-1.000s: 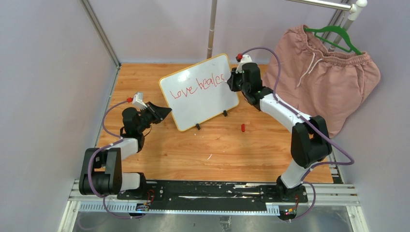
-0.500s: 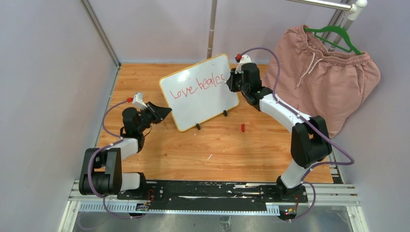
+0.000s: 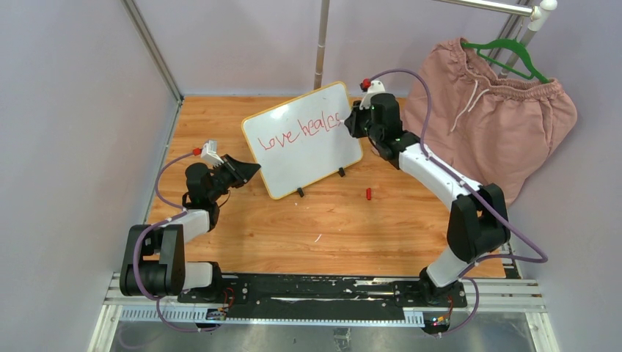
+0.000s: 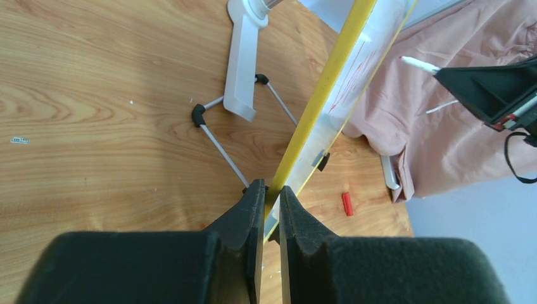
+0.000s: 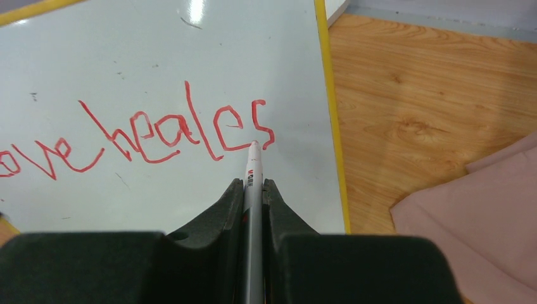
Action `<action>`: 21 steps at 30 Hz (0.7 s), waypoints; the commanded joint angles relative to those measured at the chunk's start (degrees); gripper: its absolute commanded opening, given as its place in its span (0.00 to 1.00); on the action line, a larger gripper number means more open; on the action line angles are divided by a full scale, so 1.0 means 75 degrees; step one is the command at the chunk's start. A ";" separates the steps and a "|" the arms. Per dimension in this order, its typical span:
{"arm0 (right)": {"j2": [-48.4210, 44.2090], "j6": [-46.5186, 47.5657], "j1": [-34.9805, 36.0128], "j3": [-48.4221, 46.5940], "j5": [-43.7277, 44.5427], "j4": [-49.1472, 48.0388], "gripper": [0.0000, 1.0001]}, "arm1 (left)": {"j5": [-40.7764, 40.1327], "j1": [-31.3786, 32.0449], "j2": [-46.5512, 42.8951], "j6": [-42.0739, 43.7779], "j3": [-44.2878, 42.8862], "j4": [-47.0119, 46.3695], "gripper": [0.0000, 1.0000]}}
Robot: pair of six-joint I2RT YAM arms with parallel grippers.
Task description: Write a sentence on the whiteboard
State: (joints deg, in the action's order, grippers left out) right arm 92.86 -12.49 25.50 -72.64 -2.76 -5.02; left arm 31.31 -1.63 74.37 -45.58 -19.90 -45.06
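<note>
The whiteboard [image 3: 304, 139] is stood up, tilted, in the upper middle of the top picture, on the wooden desk [image 3: 330, 227]. Its lower left yellow edge is pinched by the left jaws. A white marker [image 5: 253, 168] is squeezed between the right jaws, and its tip is seen at the last letter of the red sentence [image 3: 301, 130], "love heales". A small red thing [image 3: 369, 193] is laid on the desk below the board's right corner. Pink shorts [image 3: 499, 117] are hung at the upper right.
</note>
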 commanded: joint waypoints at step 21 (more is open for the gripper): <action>-0.0947 0.1018 0.1916 0.1048 -0.0381 -0.1477 0.00 | -0.0252 0.0015 -0.0128 0.0131 0.0022 0.0073 0.00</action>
State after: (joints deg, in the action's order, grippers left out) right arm 85.65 -8.51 36.73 -65.63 -5.15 -12.51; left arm 31.27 -1.63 74.28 -45.56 -19.90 -44.84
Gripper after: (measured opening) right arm 0.150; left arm 0.151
